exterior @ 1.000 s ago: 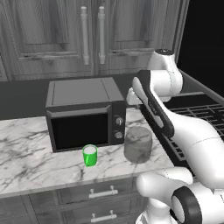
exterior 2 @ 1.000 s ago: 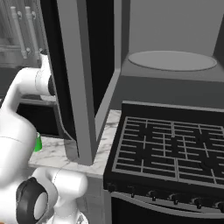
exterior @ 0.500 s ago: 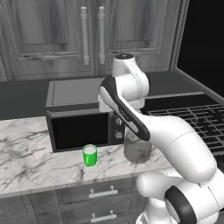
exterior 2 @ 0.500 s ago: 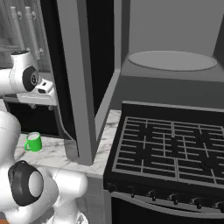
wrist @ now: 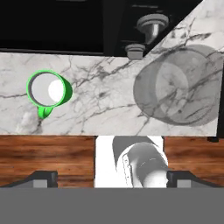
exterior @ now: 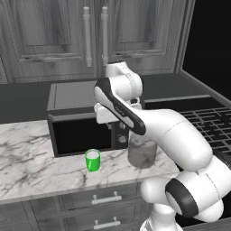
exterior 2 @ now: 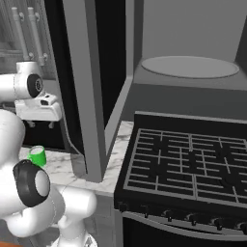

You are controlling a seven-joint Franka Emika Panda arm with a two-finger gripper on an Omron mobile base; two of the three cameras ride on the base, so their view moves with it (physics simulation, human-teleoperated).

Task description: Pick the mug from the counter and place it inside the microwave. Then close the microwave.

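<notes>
The mug (exterior: 92,159) stands at lower centre-left on the counter (exterior: 27,167), near its front edge, bare marble around it, apart from the grey jar (exterior: 141,152) to its right. The arm partly hides the microwave (exterior: 81,118) behind. The gripper (wrist: 111,178) looks straight down, jaws spread wide, tips cut off

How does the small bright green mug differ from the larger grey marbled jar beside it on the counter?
The small bright green mug is vivid green with a whitish inside; the larger grey marbled jar is dull, mottled grey. The mug is clearly smaller and has a side handle; the jar shows none. Both stand upright and apart on the white marble counter, in front of the dark box.
</notes>
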